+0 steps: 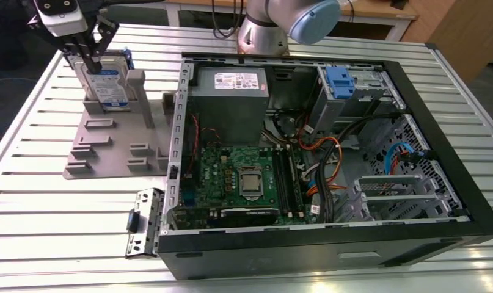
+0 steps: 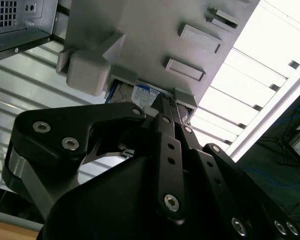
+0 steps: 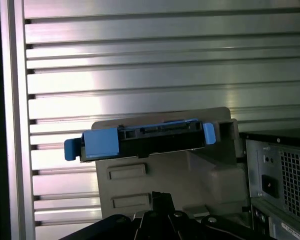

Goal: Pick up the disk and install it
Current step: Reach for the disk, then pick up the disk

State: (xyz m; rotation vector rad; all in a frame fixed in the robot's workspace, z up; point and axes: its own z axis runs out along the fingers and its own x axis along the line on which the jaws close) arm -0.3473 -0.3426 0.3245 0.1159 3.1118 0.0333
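The disk [image 1: 109, 82], a silver drive with a white-and-blue label in a blue caddy, stands on edge in a slot of the grey holder block [image 1: 107, 143] at the exterior view's far left. My gripper [image 1: 91, 61] hangs right at the disk's upper edge; whether it touches the disk I cannot tell. In the first wrist view the disk [image 3: 140, 140] shows edge-on above the holder [image 3: 165, 175], a little beyond the gripper [image 3: 155, 196]. In the second wrist view the gripper [image 2: 165, 107] points at the disk's label [image 2: 146, 94] between the holder's posts.
An open computer case [image 1: 441, 116] lies on the slatted metal table [image 1: 43, 201], with a grey power supply [image 1: 230, 91], a green motherboard [image 1: 246, 180], cables and a blue-fronted drive bay [image 1: 338, 79]. A loose metal bracket [image 1: 144, 223] lies by the case's near corner. The arm's base [image 1: 267, 30] stands behind.
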